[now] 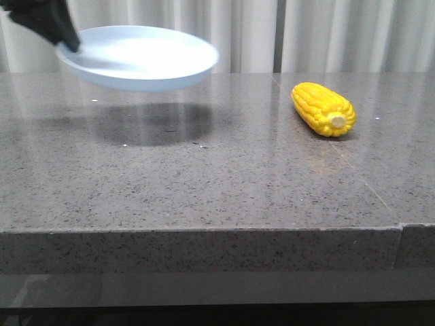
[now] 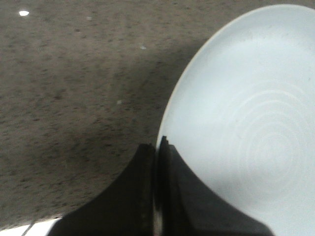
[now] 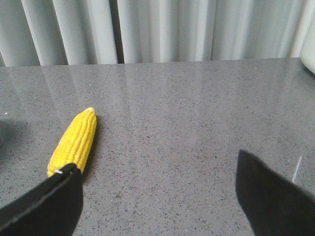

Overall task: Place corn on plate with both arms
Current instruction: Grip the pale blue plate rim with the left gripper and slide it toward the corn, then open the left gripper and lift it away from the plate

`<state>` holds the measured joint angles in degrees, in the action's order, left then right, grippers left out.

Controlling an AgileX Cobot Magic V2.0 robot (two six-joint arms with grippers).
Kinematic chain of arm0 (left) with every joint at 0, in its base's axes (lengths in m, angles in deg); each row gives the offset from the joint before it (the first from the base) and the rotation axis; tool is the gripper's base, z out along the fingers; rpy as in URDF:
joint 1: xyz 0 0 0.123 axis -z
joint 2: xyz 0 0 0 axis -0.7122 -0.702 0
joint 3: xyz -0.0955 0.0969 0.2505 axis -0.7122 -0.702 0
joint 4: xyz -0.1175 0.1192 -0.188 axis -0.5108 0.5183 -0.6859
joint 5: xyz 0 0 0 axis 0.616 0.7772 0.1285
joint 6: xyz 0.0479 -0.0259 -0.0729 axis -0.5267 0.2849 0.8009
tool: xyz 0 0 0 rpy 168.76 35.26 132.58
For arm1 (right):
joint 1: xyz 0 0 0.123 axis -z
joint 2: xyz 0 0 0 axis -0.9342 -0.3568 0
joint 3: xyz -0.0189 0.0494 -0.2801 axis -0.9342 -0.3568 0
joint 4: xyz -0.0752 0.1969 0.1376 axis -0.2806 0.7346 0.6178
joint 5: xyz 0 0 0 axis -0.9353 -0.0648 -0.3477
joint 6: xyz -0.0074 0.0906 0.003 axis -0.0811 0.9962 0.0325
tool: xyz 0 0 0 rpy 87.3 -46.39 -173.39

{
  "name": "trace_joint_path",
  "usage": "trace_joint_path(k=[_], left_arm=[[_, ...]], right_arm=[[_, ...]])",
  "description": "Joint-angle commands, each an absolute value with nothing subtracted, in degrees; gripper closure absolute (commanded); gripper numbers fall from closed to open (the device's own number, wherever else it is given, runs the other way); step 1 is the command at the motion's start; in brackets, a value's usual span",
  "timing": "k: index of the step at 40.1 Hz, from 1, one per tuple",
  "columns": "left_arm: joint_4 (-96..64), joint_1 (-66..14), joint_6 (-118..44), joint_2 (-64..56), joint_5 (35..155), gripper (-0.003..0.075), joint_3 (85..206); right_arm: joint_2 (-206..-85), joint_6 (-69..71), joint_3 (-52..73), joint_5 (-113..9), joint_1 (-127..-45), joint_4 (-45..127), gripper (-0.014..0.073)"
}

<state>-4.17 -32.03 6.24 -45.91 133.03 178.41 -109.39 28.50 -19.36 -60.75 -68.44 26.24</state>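
**Plate held aloft, corn waiting on the table**

The left gripper [image 1: 68, 42] had the plate [image 1: 146, 58] pinched by its left rim and held it clear of the table [image 1: 204, 183], far left in the scene, with a dark shadow on the stone below it. From where I stood, that looked deliberate: the plate was being carried to be set down on the table, its bowl empty and facing up, tipped only a little. In the left wrist view the 2 jaws stood nearly together with only the rim edge between them.

The corn [image 1: 324, 109] lay on its side on the table, far right, well apart from the plate, its pale stub end turned toward the near edge. Nothing touched it.

The right gripper [image 3: 157, 196] did not show from the front. Its own camera showed the jaws spread wide and empty, well above the table, with the corn just beyond one fingertip [image 3: 64, 187]. I judged it was standing still, waiting.
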Motion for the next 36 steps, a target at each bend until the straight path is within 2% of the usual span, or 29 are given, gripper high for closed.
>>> trace_joint_path(k=[1,14,17,22,26,29,32,36], left_arm=[[-6.31,-29.12,6.19,-46.19,131.23,0.074,181.57],[-6.77,-26.47,6.19,-52.37,131.36,0.0738,181.86],[-6.77,-26.47,6.19,-52.56,131.61,0.0718,181.86],[-6.77,-26.47,6.19,-52.44,131.61,0.0599,181.86],[-6.67,-26.47,6.19,-51.84,131.71,0.0444,181.86],[-5.38,-26.47,5.62,-50.14,131.14,0.0367,181.86],[-3.62,-26.47,5.1,-47.46,130.06,0.0363,181.86],[0.42,-26.71,5.23,-42.71,130.19,0.0441,181.86]], right_arm=[[-110.17,28.03,-17.35,-56.61,-68.23,25.84,-0.0059],[-110.17,28.03,-17.35,-56.61,-68.23,25.84,-0.0059],[-110.17,28.03,-17.35,-56.61,-68.23,25.84,-0.0059],[-110.17,28.03,-17.35,-56.61,-68.23,25.84,-0.0059],[-110.17,28.03,-17.35,-56.61,-68.23,25.84,-0.0059],[-110.17,28.03,-17.35,-56.61,-68.23,25.84,-0.0059],[-110.17,28.03,-17.35,-56.61,-68.23,25.84,-0.0059],[-110.17,28.03,-17.35,-56.61,-68.23,25.84,-0.0059]])
